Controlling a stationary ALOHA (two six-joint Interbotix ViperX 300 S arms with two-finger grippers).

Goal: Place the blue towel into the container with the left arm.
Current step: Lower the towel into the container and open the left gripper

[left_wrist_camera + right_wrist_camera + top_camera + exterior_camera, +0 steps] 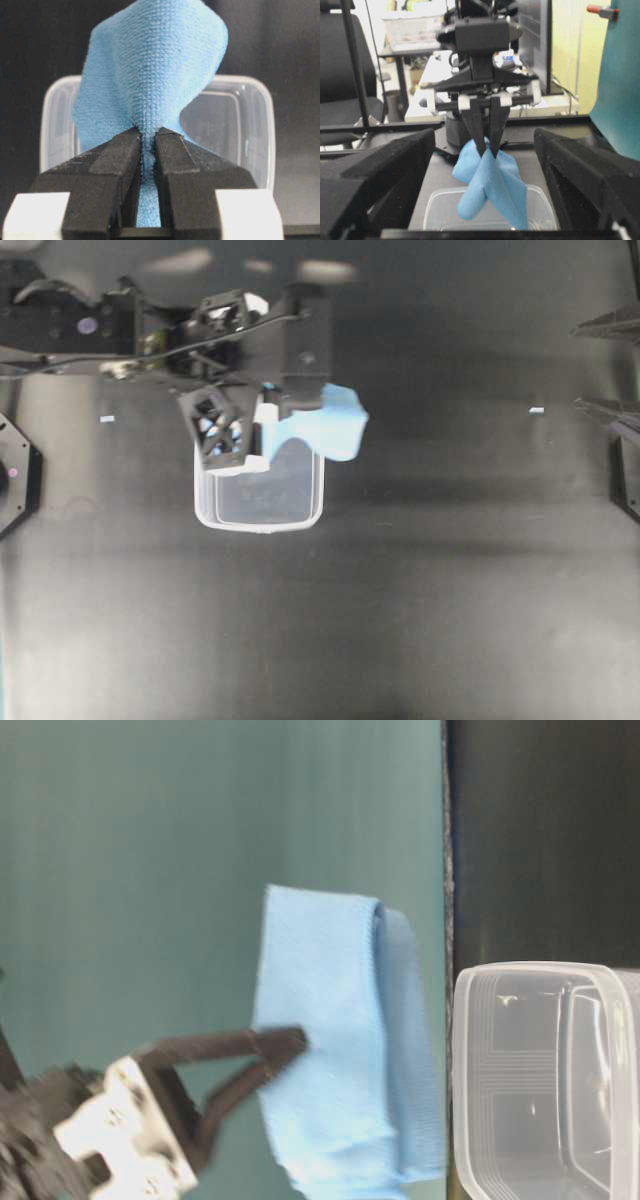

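Where container [262, 502] sits, blue towel [325, 425] above

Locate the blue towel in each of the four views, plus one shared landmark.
Overhead exterior: blue towel upper centre, over the container's far rim.
Table-level exterior: centre, hanging, left of the container.
Left wrist: centre, pinched in the left gripper.
Right wrist: lower centre, hanging over the container.
Shared landmark: the container.

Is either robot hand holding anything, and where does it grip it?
The left hand pinches the blue towel at a bunched fold, above the container. The right hand is open, holding nothing.
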